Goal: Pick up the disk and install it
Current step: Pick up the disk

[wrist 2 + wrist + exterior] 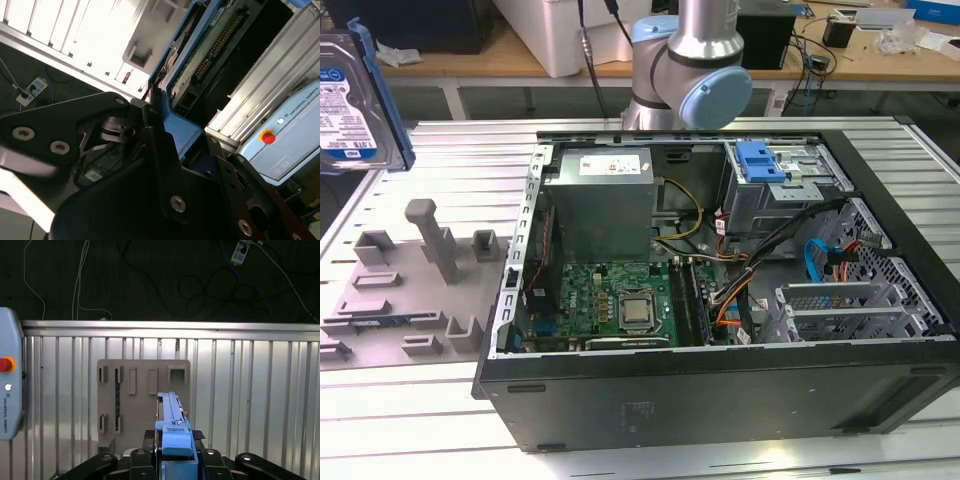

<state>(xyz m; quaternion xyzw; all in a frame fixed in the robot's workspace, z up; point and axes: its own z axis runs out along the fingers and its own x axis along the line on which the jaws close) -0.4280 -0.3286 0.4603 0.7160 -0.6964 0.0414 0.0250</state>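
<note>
The disk, a silver drive with a blue-and-white label and a blue carrier rail, hangs in the air at the exterior view's far left, high above the grey fixture plate. In the first wrist view my gripper is shut on the disk's blue rail, which sticks out between the black fingers over the fixture plate. The second wrist view shows the blue rail clamped by the gripper, with the disk's green circuit board facing the camera.
The open computer case lies on the ribbed metal table, with a grey power supply, a blue latch on a silver drive cage and loose cables inside. The arm's joint stands behind the case. A pendant with a red button lies beside the table.
</note>
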